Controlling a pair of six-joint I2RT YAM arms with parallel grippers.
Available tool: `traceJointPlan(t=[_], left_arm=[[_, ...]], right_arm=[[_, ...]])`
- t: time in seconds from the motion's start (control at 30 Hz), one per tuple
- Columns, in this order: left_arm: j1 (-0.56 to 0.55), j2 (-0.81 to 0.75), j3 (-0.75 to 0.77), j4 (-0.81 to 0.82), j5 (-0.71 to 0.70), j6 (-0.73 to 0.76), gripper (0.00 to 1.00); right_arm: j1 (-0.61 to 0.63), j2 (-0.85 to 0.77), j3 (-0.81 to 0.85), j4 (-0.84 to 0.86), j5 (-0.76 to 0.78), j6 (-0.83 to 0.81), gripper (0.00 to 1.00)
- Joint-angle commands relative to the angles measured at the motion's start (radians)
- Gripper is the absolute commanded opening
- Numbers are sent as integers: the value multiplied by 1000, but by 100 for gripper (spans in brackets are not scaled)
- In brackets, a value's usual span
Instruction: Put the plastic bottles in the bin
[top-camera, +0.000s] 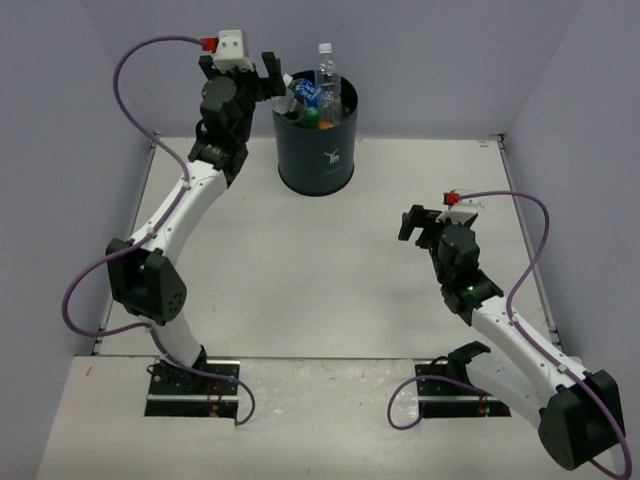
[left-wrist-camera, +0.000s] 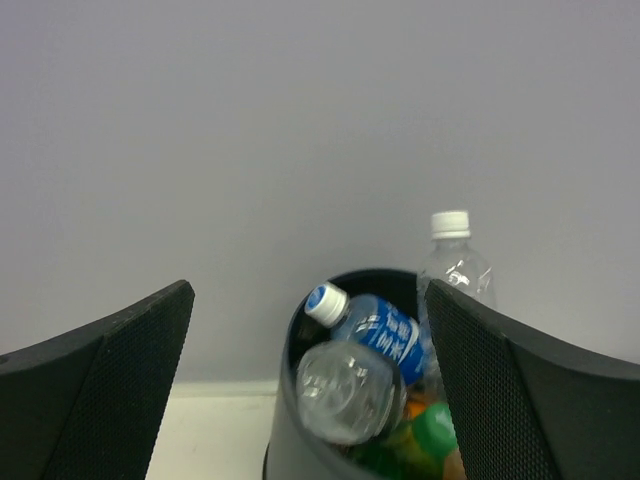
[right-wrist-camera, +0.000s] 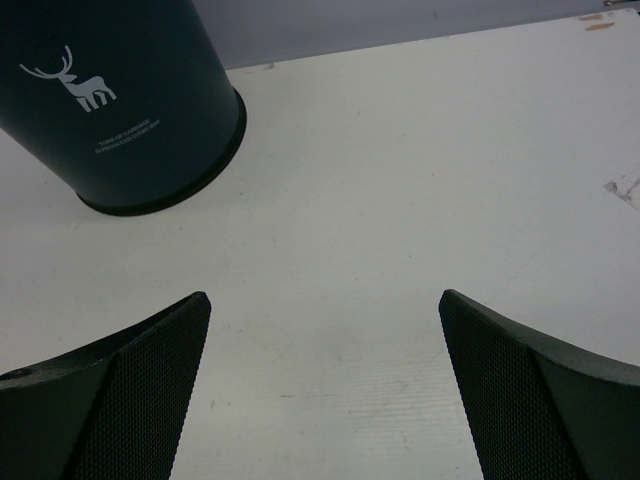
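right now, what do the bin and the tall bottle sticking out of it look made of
The bin: dark navy, smooth low-sheen wall with a printed white deer logo; coated metal or plastic, cannot tell which. The tall bottle: likely thin plastic, see-through with glossy glints, white cap.

White-shelled arms (top-camera: 180, 215) with black joints (top-camera: 150, 285), purple cables (top-camera: 130, 60), red connectors (top-camera: 208, 43), black mesh-padded claw fingers (left-wrist-camera: 110, 390)

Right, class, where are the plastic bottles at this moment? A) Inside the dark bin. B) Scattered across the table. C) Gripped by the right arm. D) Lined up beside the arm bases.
A: the top view shows the bottles piled inside the bin, a clear one sticking up past its rim.
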Motion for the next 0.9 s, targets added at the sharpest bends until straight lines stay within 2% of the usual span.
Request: traceJointPlan(t=[0.0,0.1,0.13,0.2,0.23,0.3,0.37,0.53,0.73,0.87], left_arm=[[9,-233,-125,-160,-136,-89,100],[9,-426,-345,-232,-234,-207,100],[9,-525,-465,-271,-240,-260,100],[9,-618,-613,-337,-258,-348,100],[9,-658,-615,-369,-259,-376,100],[9,-767,-732,-425,-233,-413,100],[9,-835,-819,-501,-273,-459,100],[9,-883,-877,-669,-323,-510,100],[9,-853,-898,-715,-311,-487,100],[9,-856,-894,-717,-323,-475,100]], right_arm=[[-6,-19,50,-25,63,60,99],[-8,-22,52,-33,50,79,99],[-8,-20,52,-34,44,81,99],[-8,-19,49,-37,36,87,99],[-8,-19,50,-38,36,91,99],[-9,-19,50,-39,19,99,99],[-9,-21,53,-47,0,116,99],[-9,-37,51,-58,-38,133,99],[-9,-16,106,-170,-22,194,99],[-8,-19,116,-186,-6,203,99]])
